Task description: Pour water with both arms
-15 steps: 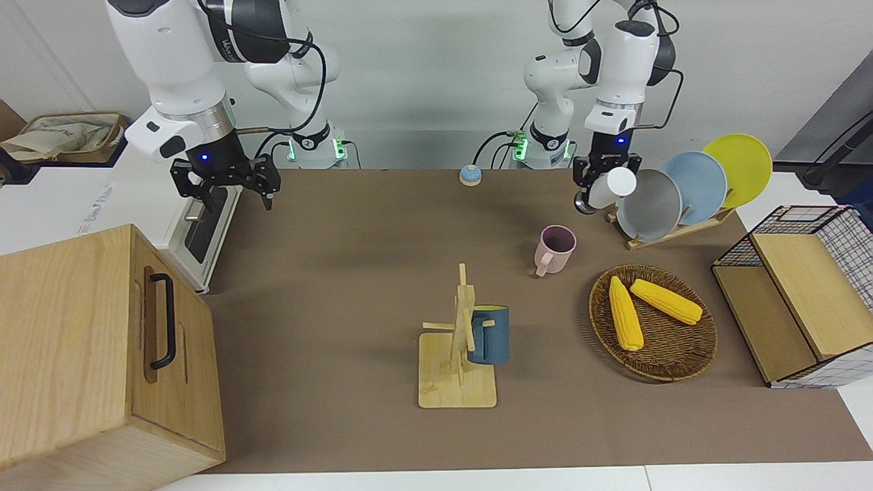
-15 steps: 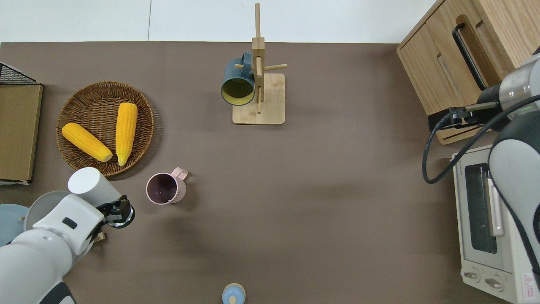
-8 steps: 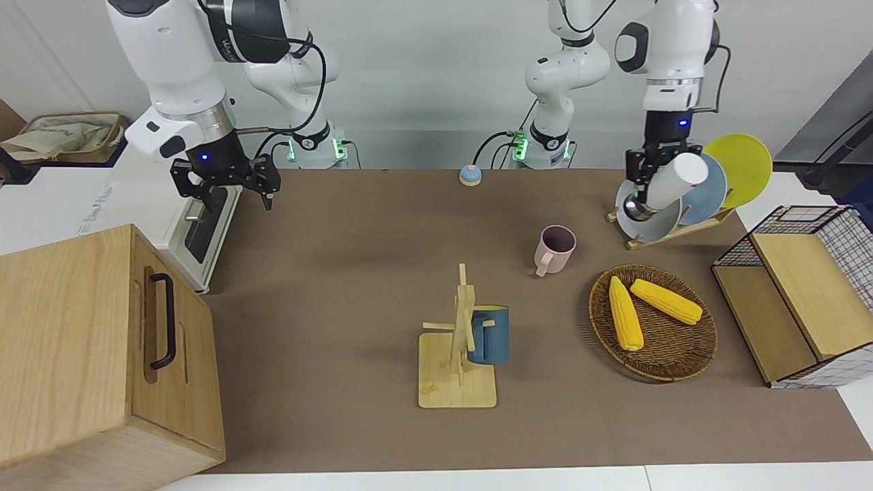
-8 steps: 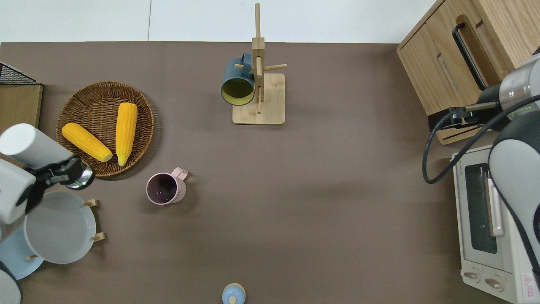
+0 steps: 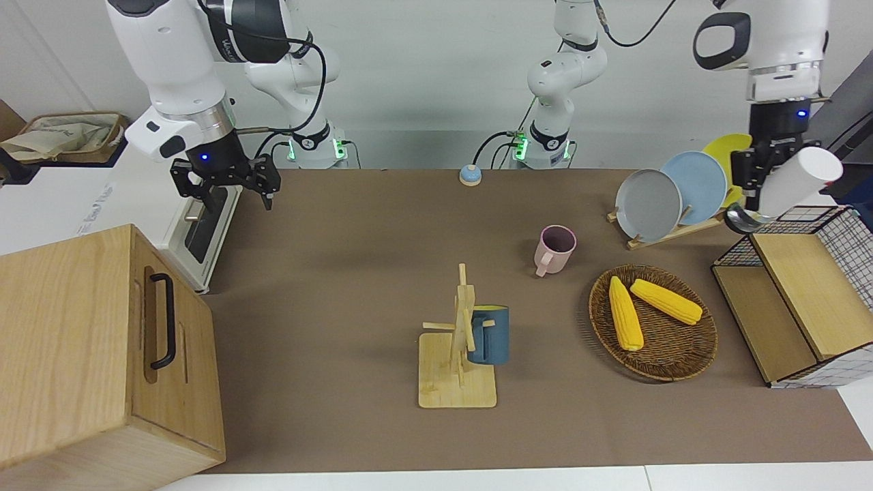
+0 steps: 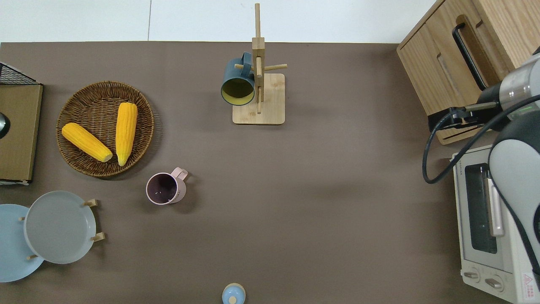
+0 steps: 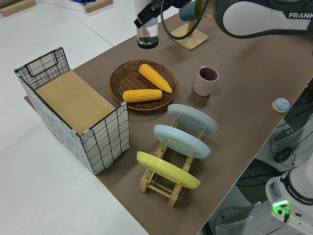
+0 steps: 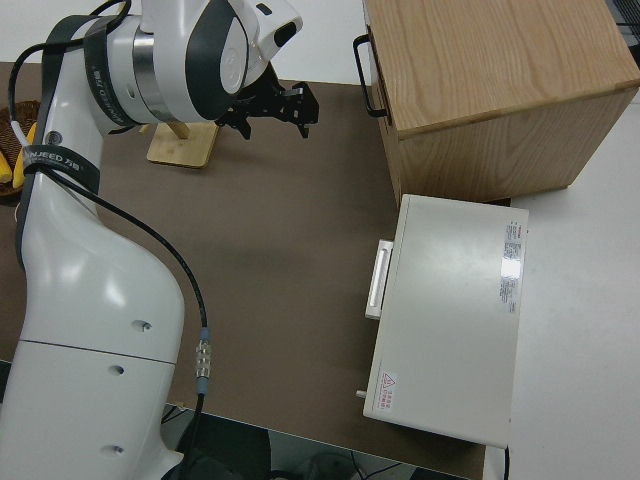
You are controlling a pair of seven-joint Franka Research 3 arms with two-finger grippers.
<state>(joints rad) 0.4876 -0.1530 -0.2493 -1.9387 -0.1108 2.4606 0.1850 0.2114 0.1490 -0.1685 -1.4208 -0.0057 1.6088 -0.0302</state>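
Plain white wall, brown table mat [image 5: 354,273] across the whole bench.

- Left gripper [image 5: 756,183] is closed around a white cylindrical bottle [image 5: 796,179] with a shiny metal end. The bottle is tilted, white end up, and is held in the air over the wood-shelved black wire basket [image 5: 849,232]. That is well apart from the round pink mug with a handle [image 5: 558,249], toward the left arm's end of the table.
- The mug stands upright on the mat, opening up and inside dark. I cannot tell if it holds water.
- Right arm is parked; right gripper [image 5: 225,185] has its claw spread wide and empty.

Judgement of the step: the bottle is in transit, nowhere near pouring position. To pour cleanly, bring the pouring end right over the mug's opening first and only then tip further — slowly, since the mug is light and nothing steadies it. The open right claw could brace it by the handle. Which end of the bottle is the mouth I cannot tell.

Writing: "FRANKA" is on the left arm [image 7: 264,17] in the left side view. The white toaster oven [image 8: 450,320] carries a red warning triangle, text unreadable.
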